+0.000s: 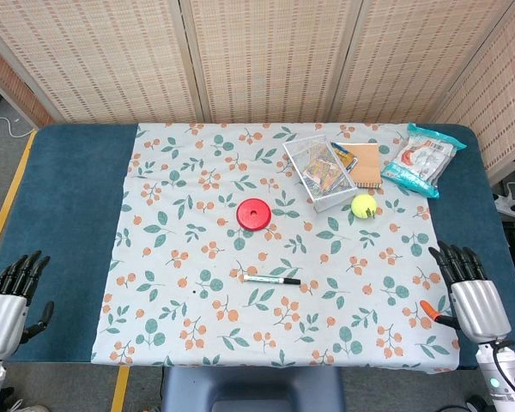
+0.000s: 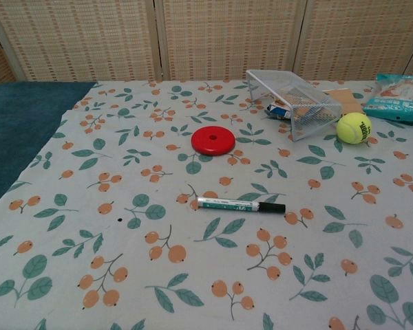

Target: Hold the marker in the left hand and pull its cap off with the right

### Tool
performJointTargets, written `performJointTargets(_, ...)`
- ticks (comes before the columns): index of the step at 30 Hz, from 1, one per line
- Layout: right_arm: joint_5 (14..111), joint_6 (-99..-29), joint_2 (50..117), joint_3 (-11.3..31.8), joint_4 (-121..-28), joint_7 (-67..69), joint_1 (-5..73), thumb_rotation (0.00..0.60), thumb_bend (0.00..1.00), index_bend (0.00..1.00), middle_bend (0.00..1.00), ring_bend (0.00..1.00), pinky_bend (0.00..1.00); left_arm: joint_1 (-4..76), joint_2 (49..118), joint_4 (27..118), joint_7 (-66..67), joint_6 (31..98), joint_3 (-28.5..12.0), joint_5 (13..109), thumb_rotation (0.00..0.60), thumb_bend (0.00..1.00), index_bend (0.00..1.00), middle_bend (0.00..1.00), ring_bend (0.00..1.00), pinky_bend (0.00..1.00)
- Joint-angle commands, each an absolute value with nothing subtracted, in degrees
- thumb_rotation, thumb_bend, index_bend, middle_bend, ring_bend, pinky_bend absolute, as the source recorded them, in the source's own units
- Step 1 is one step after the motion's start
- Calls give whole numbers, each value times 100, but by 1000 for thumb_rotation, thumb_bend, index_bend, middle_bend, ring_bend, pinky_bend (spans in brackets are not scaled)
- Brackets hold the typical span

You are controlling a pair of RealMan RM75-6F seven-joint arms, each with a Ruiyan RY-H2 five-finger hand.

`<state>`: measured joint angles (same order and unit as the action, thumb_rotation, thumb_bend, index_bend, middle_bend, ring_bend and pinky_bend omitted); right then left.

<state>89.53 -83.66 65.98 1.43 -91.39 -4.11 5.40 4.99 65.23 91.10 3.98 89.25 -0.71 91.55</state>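
Note:
The marker (image 1: 271,280) (image 2: 239,205) lies flat on the patterned cloth near the table's front middle. Its body is white and green, and its black cap points toward the right side. My left hand (image 1: 7,302) hovers at the front left corner over the blue table edge, fingers apart, holding nothing. My right hand (image 1: 470,292) hovers at the front right edge of the cloth, fingers spread and empty. Both hands are far from the marker. The chest view shows neither hand.
A red disc (image 1: 253,214) (image 2: 213,140) lies behind the marker. Further back right are a tilted wire basket (image 1: 318,172) (image 2: 294,98), a yellow tennis ball (image 1: 364,205) (image 2: 353,128), a notebook (image 1: 365,162) and a snack bag (image 1: 421,159).

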Motion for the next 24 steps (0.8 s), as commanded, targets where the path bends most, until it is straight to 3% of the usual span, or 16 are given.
performJointTargets(1, 8939, -8369, 6572, 139, -9171, -416, 535, 526, 123, 0, 0, 0, 0, 496, 6589, 9082, 441, 8871, -59, 9265, 600, 453, 3, 0, 0, 149)
performJointTargets(4, 8939, -8401, 6542, 144, -9205, -436, 520, 525, 122, 0, 0, 0, 0, 542, 6817, 9038, 455, 8991, -110, 9415, 600, 452, 31, 12, 37, 262)
performJointTargets(7, 8935, -8440, 6534, 150, -9232, -460, 500, 525, 122, 0, 0, 0, 0, 774, 7082, 9137, 710, 8893, -146, 9745, 600, 452, 84, 117, 295, 554)
performJointTargets(9, 8934, -8437, 6532, 147, -9226, -500, 498, 527, 123, 0, 0, 0, 0, 1062, 7178, 9451, 963, 8476, -210, 9775, 600, 479, 111, 205, 532, 771)
performJointTargets(11, 8911, -8427, 6536, 158, -9220, -541, 501, 525, 122, 0, 0, 0, 0, 1383, 7287, 9799, 1223, 7942, -343, 9592, 600, 502, 151, 285, 682, 896)
performJointTargets(17, 8835, -8330, 6539, 168, -9211, -489, 529, 524, 122, 0, 0, 0, 0, 2182, 8031, 10223, 2792, 6753, -987, 8241, 600, 467, 209, 322, 769, 962)
performJointTargets(24, 8647, -8132, 6517, 206, -9185, -422, 586, 525, 122, 0, 0, 0, 0, 2958, 9323, 9718, 4323, 6461, -1322, 7379, 600, 445, 246, 317, 802, 999)
